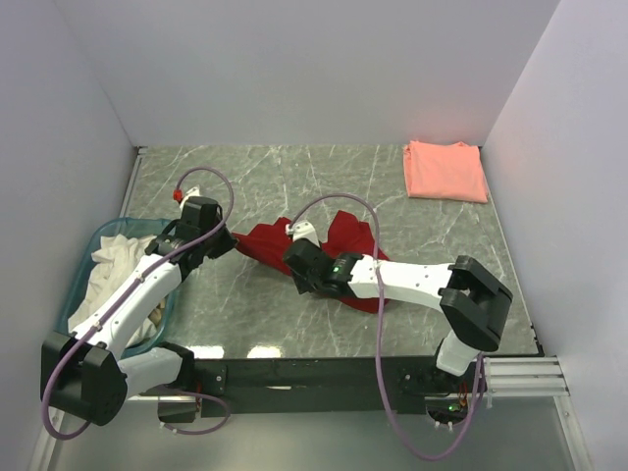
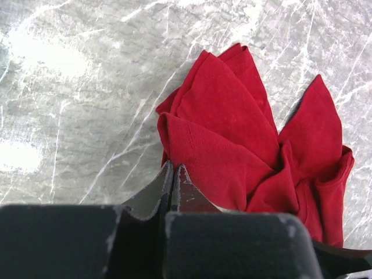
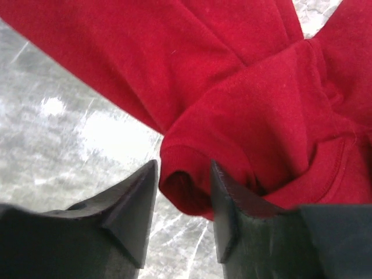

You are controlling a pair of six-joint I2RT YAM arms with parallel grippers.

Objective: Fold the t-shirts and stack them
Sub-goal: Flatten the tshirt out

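At mid-worktop [image 1: 294, 177] your deep red t-shirt [image 1: 339, 235] lies crumpled between both arms. Your left hand [image 2: 174, 174] has its fingers pinched together on a hem at the shirt's left edge. Your right hand [image 3: 183, 192] is partly open, a rolled hem sitting between its fingers. Far right, the salmon-pink t-shirt [image 1: 445, 171] lies folded. A blue basket [image 1: 98, 240] of pale cloth [image 1: 113, 270] sits left.

top: overhead, whole table [image 1: 294, 177] | wrists: close, downward, sharing red shirt [image 2: 232, 133]
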